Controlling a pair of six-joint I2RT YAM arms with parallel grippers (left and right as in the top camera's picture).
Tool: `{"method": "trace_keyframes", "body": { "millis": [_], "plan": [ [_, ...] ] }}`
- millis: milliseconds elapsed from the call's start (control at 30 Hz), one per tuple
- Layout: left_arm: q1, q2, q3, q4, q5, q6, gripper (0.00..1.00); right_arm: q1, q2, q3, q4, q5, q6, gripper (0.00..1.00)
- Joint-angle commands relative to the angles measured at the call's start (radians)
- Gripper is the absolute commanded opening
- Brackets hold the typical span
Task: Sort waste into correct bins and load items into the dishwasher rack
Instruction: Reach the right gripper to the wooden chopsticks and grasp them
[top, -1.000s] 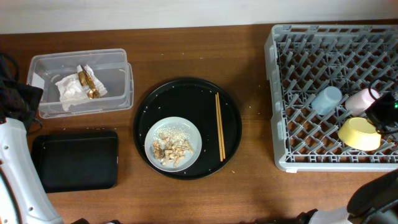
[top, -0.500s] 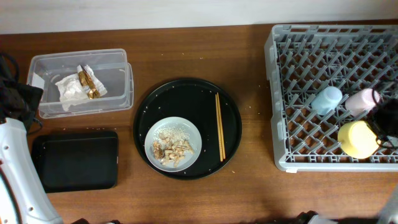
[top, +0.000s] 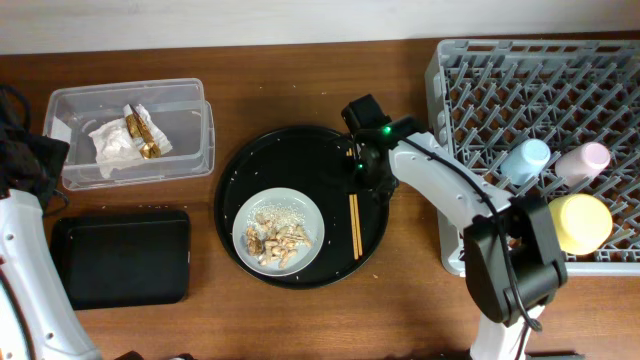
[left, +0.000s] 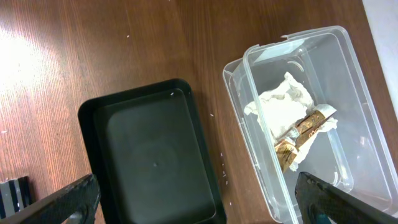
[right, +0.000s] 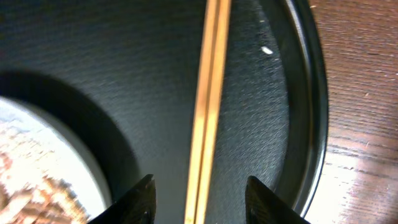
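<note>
Right pincer (right: 200, 200), spread, straddling the chopsticks (right: 210, 93) on the round black tray (right: 261, 124); left pincer (left: 196, 194), spread wide, well left of that tray.

The right claw (right: 202, 202) hangs low over the wooden chopsticks (right: 208, 93), with one dark fingertip (right: 142, 200) on each side and clear of them. The chopsticks lie side by side on the round black tray (right: 292, 124), near its rim. On their other side is the pale plate (right: 43, 155), holding blurred food scraps (right: 22, 193). The wooden surface (right: 360, 93) shows beyond the rim.
</note>
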Motion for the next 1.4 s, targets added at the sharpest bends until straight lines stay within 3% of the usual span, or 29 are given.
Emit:
{"method": "trace_keyframes", "body": {
  "millis": [0,500,733,867,1000,1233,1267,1367],
  "plan": [
    [0.003,-0.002,0.003,0.002,-0.011,-0.002,0.99,0.003,0.055,0.002,0.010,0.195,0.088,0.45],
    [0.003,-0.002,0.003,0.002,-0.011,-0.002,0.99,0.049,0.124,0.001,0.056,0.166,0.136,0.43],
    [0.003,-0.002,0.003,0.002,-0.011,-0.002,0.99,-0.011,0.124,0.001,0.055,0.143,0.018,0.40],
    [0.003,-0.002,0.003,0.002,-0.011,-0.002,0.99,-0.016,0.125,0.001,0.066,0.024,-0.056,0.38],
    [0.003,-0.002,0.003,0.002,-0.011,-0.002,0.99,-0.015,0.125,-0.002,0.069,-0.005,-0.055,0.23],
    [0.003,-0.002,0.003,0.002,-0.011,-0.002,0.99,-0.015,0.125,-0.095,0.154,-0.022,-0.055,0.22],
    [0.003,-0.002,0.003,0.002,-0.011,-0.002,0.99,-0.015,0.125,-0.095,0.161,-0.050,-0.055,0.14],
    [0.003,-0.002,0.003,0.002,-0.011,-0.002,0.99,-0.018,0.122,-0.093,0.159,-0.114,-0.048,0.06]
  ]
}}
